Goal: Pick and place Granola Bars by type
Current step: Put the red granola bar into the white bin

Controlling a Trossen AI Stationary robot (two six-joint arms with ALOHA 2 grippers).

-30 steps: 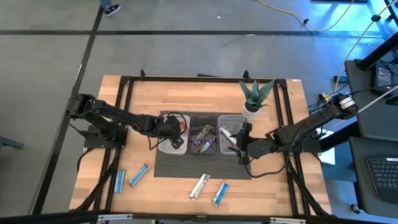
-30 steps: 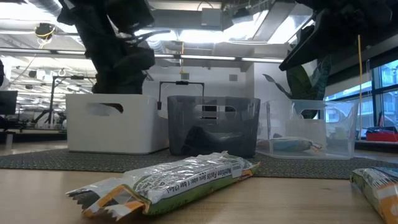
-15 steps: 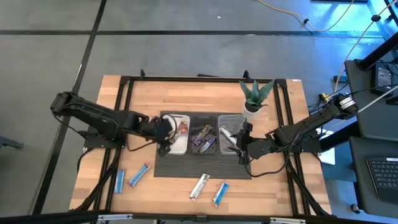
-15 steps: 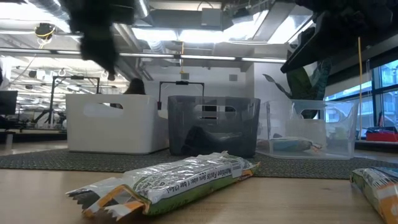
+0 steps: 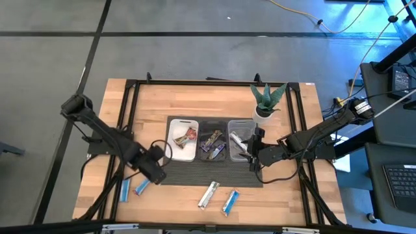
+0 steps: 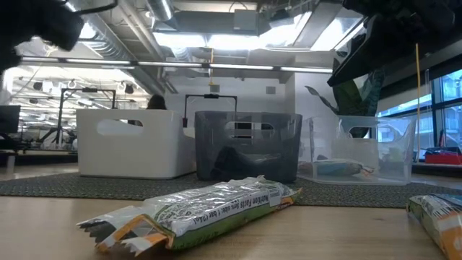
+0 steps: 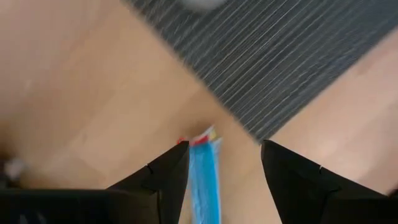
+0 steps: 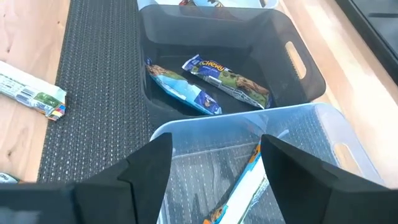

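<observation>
The left gripper (image 5: pixel 156 171), fingers apart, hangs over a blue bar (image 7: pixel 204 177) at the mat's (image 5: pixel 195 177) 8 o'clock corner, apparently lined up to grab it. The right gripper (image 5: pixel 255 149), also spread and empty, waits above the clear tray (image 8: pixel 323 134) (1 bar inside).

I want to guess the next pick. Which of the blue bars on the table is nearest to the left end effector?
The blue bar just off the mat's front left corner, the right one of the left pair; the open left end effector hovers beside it.
</observation>
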